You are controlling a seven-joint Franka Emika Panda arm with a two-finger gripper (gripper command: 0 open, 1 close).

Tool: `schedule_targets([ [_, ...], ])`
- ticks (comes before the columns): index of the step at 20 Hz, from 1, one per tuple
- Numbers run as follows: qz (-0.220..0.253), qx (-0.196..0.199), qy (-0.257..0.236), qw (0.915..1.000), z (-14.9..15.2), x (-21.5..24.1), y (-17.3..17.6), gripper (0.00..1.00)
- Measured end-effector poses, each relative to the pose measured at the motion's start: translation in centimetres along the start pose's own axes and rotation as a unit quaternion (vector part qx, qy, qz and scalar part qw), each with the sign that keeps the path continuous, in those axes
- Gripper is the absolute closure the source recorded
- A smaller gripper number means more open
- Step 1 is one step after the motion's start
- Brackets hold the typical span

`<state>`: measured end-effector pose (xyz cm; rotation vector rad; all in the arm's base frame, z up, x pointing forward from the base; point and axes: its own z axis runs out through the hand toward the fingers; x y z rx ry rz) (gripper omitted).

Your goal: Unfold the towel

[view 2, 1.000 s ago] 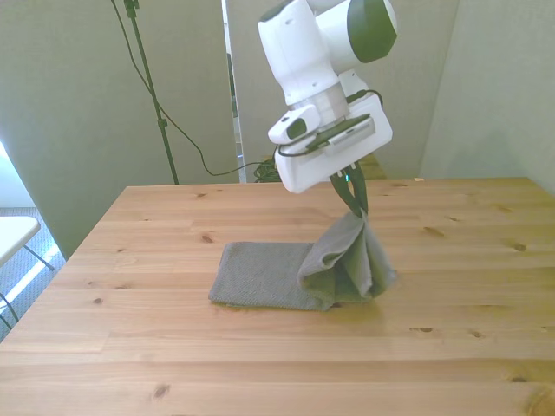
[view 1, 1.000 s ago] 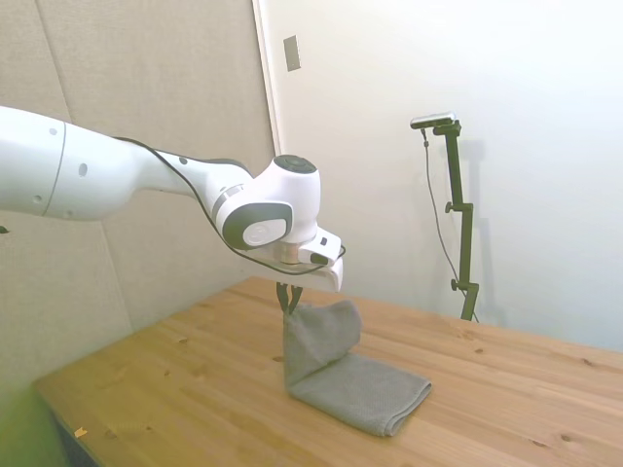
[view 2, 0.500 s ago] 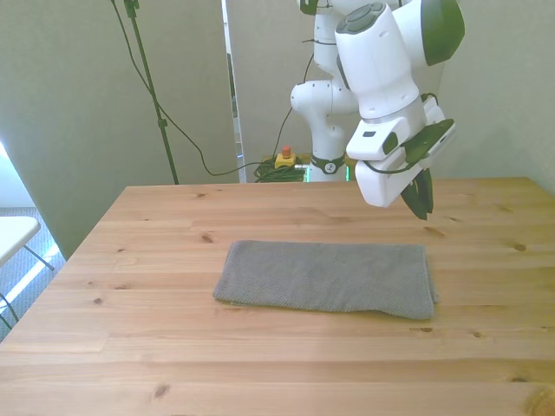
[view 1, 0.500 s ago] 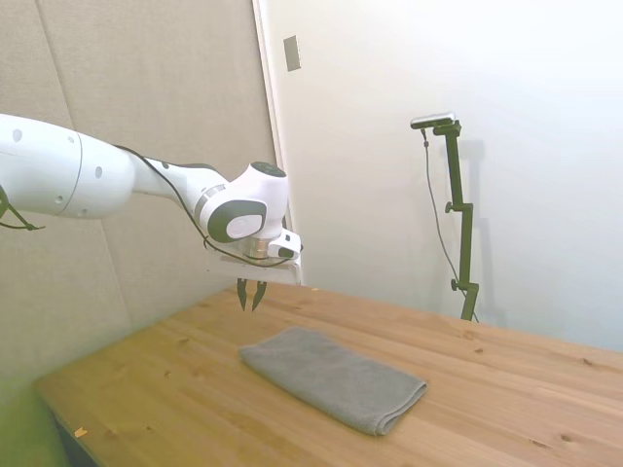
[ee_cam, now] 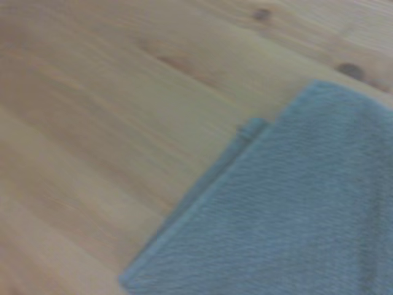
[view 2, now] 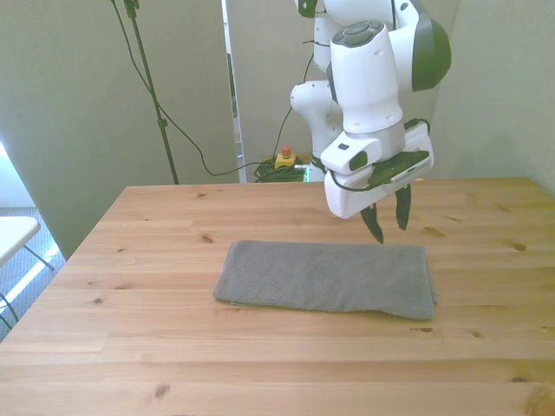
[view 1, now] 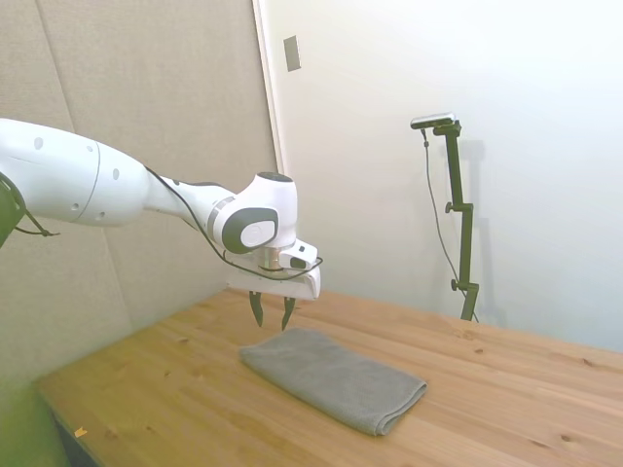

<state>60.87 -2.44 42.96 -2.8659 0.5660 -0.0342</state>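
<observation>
The grey towel (view 2: 325, 276) lies flat on the wooden table (view 2: 173, 347) as a long strip, running across the front view; in the side view the towel (view 1: 336, 377) stretches away from the arm. My gripper (view 2: 388, 225) hangs open and empty, pointing down just above the towel's far edge near its end on the front view's right. From the side, the gripper (view 1: 273, 313) is over the towel's end nearest the arm, fingers apart. The wrist view shows a towel (ee_cam: 295, 215) corner with a second layer's edge peeking out, on bare wood.
Bare wood (view 1: 545, 409) surrounds the towel on every side. The table's near edge (view 2: 277, 407) runs along the bottom of the front view. Behind the far edge stand the robot's base (view 2: 316, 113) and a yellow box with a red button (view 2: 285, 157) among cables.
One second ago the gripper held one towel end lifted. It let go; the towel now lies flat. The open gripper has since moved toward the front view's left and down.
</observation>
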Motion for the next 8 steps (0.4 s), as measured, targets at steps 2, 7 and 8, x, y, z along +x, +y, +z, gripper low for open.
schedule_targets([
  [2,0.04,-0.026,0.013,0.9988,-0.1,-0.5,1.4,0.0],
  [7,0.145,-0.081,0.049,0.9849,-3.3,-6.6,2.7,0.0],
  [8,0.163,-0.093,0.059,0.9804,-3.8,-8.3,2.7,0.0],
])
